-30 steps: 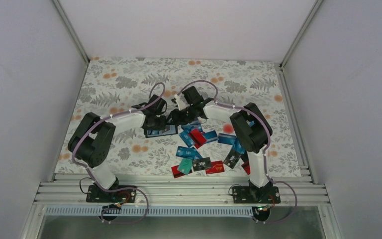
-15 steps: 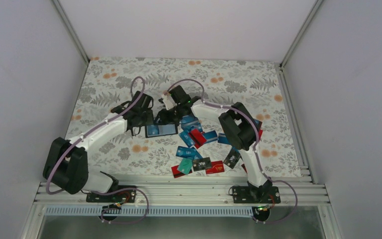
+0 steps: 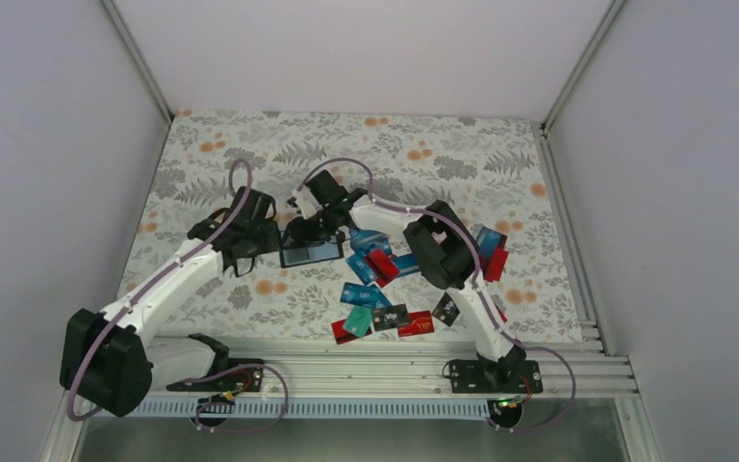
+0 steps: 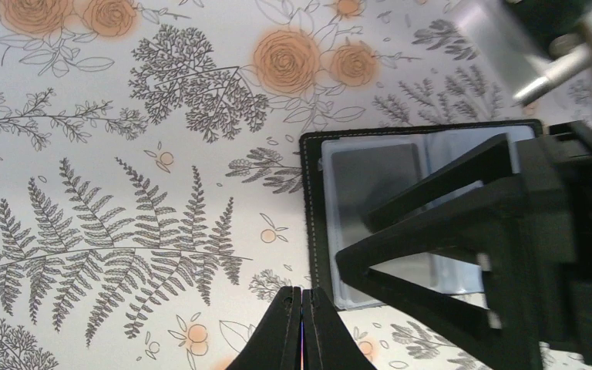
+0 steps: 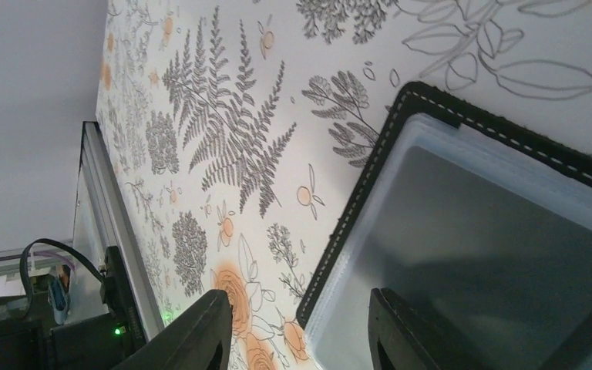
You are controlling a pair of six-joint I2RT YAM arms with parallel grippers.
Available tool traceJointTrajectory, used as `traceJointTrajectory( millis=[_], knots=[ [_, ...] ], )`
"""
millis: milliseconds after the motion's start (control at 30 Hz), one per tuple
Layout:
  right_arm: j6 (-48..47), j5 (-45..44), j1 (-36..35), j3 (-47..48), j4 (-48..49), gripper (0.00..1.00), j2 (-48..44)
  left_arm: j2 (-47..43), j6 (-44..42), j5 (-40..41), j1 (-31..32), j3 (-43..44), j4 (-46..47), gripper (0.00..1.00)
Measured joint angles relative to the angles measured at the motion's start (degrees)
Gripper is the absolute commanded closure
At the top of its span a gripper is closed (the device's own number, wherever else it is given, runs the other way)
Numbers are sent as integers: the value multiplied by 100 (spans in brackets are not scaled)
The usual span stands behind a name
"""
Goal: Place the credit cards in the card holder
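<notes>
The card holder (image 3: 310, 254) lies open on the floral cloth, black with grey-blue sleeves; its sleeves also show in the left wrist view (image 4: 370, 169) and the right wrist view (image 5: 501, 231). Several credit cards (image 3: 377, 262), blue, red, teal and black, lie scattered to its right, and another group (image 3: 385, 318) lies nearer the front. My left gripper (image 3: 262, 237) is shut and empty, its tips (image 4: 302, 297) just off the holder's left edge. My right gripper (image 3: 306, 227) hangs open over the holder's left end (image 5: 297, 312), one finger (image 5: 393, 316) above a sleeve, the other (image 5: 204, 324) above the cloth.
More cards (image 3: 489, 252) lie behind the right arm's elbow. The right arm reaches across the card pile. An aluminium rail (image 3: 346, 371) runs along the near edge, and white walls close in the cloth (image 3: 250, 154) on three sides.
The left arm has drawn back to the left, off the holder. The right gripper has slid left over the holder and its jaws have opened wider.
</notes>
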State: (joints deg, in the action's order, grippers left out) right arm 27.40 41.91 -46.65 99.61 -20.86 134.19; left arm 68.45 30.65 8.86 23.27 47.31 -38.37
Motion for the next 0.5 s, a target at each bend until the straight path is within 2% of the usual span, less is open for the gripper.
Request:
traceJointTrajectory(
  millis=[133, 200, 333, 500],
  knots=[
    [-90, -39, -2, -50, -114, 43, -170, -192, -101, -332, 13, -37, 61, 96],
    [-212, -195, 0, -369, -170, 41, -568, -219, -177, -566, 96, -87, 120, 94],
    [-363, -632, 22, -1346, -236, 36, -1845, -216, -260, -1027, 415, -247, 348, 93],
    [-361, -1054, 164, -3042, -186, 31, -3556, 20, -299, -1694, 835, -566, 798, 93]
  ],
)
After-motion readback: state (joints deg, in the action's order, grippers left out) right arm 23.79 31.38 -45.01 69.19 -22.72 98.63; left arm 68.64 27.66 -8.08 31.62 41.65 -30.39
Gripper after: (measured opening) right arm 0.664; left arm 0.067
